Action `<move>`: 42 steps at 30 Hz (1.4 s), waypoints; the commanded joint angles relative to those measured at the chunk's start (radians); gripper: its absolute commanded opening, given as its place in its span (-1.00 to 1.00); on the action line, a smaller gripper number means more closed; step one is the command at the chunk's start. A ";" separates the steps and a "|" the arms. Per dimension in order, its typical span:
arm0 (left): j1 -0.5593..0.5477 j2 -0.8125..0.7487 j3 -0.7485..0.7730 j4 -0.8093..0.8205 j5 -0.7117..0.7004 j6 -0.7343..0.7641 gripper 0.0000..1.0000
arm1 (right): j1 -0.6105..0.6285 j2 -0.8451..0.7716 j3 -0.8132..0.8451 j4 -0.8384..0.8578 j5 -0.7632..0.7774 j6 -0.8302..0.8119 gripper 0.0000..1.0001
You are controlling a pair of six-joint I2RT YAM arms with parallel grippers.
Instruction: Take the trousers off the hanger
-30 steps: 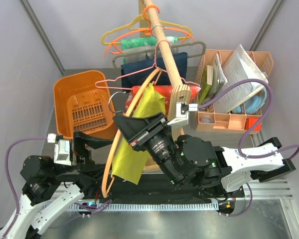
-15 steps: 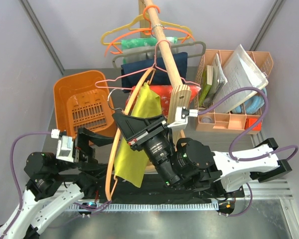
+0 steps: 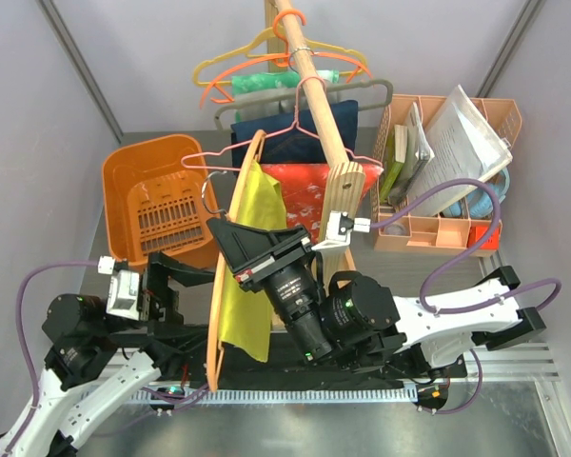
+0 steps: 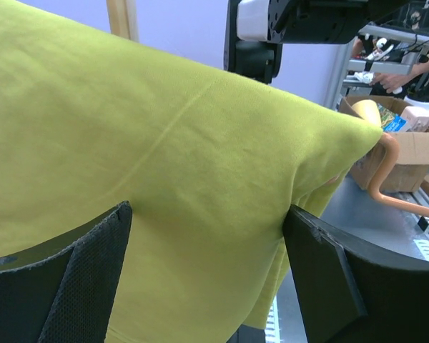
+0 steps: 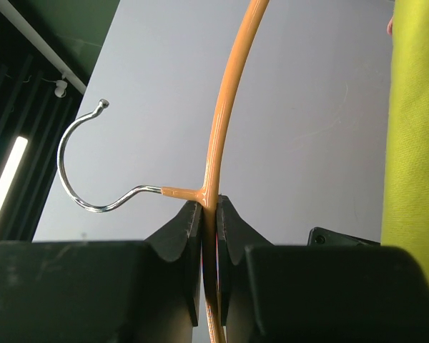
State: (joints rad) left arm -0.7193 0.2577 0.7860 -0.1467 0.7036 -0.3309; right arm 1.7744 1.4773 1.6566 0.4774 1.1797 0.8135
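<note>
Chartreuse trousers (image 4: 164, 136) hang just beyond the left gripper's (image 4: 207, 229) parted fingers.

You have plain pale lilac walls (image 3: 38, 143) on three sides, with dark slanted struts (image 3: 81, 71) in the back corners. Your bench (image 3: 523, 419) is dull grey metal. A pale wooden rail (image 3: 316, 95) reaches forward from the back. In the right wrist view, a long lit strip lamp (image 5: 7, 179) glows against a dark ceiling.

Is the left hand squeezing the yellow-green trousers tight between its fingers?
No, the left hand has its fingers spread wide apart, with the trousers hanging loose just beyond them.
</note>
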 commanded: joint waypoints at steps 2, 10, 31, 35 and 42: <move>0.007 0.025 0.033 -0.129 -0.039 0.081 0.71 | 0.019 -0.023 0.012 0.336 -0.031 -0.022 -0.98; 0.006 0.043 0.019 -0.010 -0.243 0.061 0.70 | 0.051 0.012 -0.050 0.571 0.006 -0.138 -0.98; 0.007 0.135 0.169 -0.014 -0.352 0.012 -0.99 | 0.180 -0.067 -0.230 0.777 0.168 -0.355 -0.98; 0.006 0.156 0.257 -0.111 -0.482 -0.020 -0.99 | 0.184 -0.156 -0.375 0.696 0.185 -0.214 -0.98; 0.006 0.245 0.432 -0.211 -0.535 -0.016 -1.00 | 0.195 -0.294 -0.529 0.346 0.176 0.044 -0.98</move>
State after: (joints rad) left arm -0.7296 0.4610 1.1069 -0.4232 0.3218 -0.3542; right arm 1.9423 1.2663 1.1809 0.9905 1.3472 0.6422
